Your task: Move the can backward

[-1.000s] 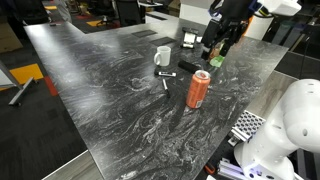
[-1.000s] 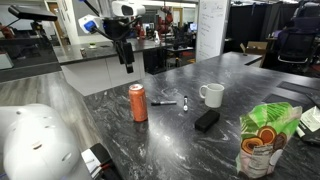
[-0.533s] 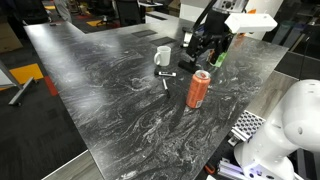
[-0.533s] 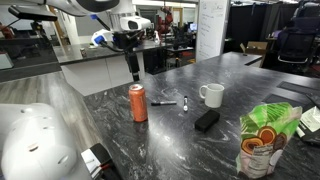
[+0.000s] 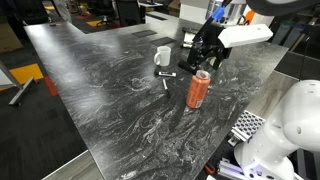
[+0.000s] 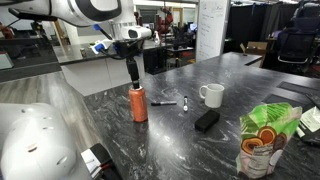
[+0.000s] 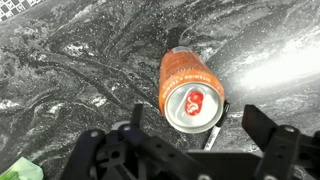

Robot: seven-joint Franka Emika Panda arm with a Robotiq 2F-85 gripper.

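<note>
1. Can (image 5: 198, 90): a slim orange-red drink can with a silver top stands upright on the dark marbled table (image 5: 100, 90), right of centre in an exterior view and left of centre in another (image 6: 138, 103).
2. Gripper (image 5: 203, 64): it hangs directly over the can, pointing down, and its tips sit just above the silver rim in both exterior views (image 6: 134, 79).
3. Jaws: they are spread wide and hold nothing. In the wrist view the two black fingers (image 7: 136, 112) enter from the bottom edge, one on each side of the can's top (image 7: 190, 95).
4. Contact: neither finger appears to touch the can. Its lid and pull tab show fully between them.
5. White mug (image 5: 163, 56): it stands above and left of the can in one exterior view, and right of the can in the other (image 6: 211, 95), well apart from it.
6. Black block (image 6: 207, 120): it lies flat on the table, below the mug in that frame and right of the can.
7. Pens: two short marker-like items (image 6: 163, 101) lie between the can and the mug.
8. Snack bag (image 6: 262, 140): a green and orange bag stands at the lower right of that frame, far from the can.
9. White robot base (image 5: 285, 125): it fills the lower right corner of an exterior view.
</note>
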